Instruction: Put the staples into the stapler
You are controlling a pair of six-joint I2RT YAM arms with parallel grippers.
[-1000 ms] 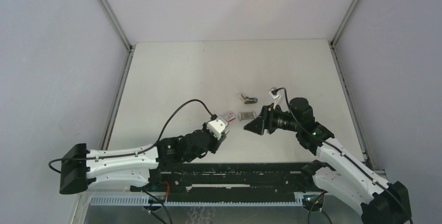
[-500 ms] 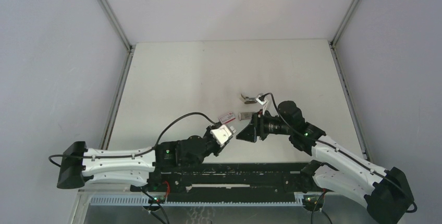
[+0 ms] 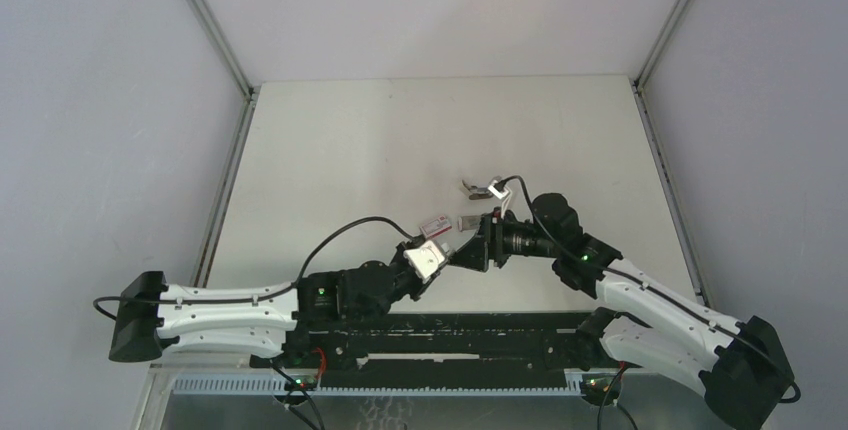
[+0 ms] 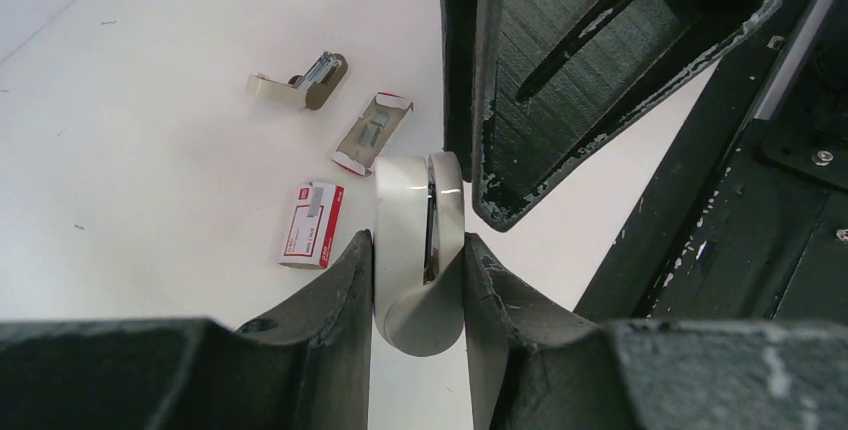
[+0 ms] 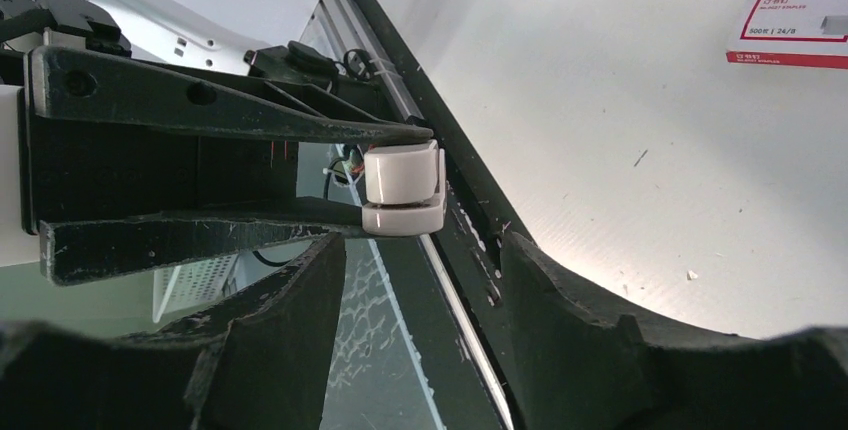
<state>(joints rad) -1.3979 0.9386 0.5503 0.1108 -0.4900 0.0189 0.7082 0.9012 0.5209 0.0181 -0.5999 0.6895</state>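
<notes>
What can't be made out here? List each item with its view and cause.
Stapler: lower end hidden between the left gripper's fingers, left wrist view.
Staples in the open tray: too small to count, left wrist and top views.
Red-and-white box: cut off by the right edge, right wrist view.
Right gripper: whether it touches the stapler, overlapping in the left wrist view.

red-and-white box, "500" and "24/8" legible on its face, brand line unreadable
</notes>
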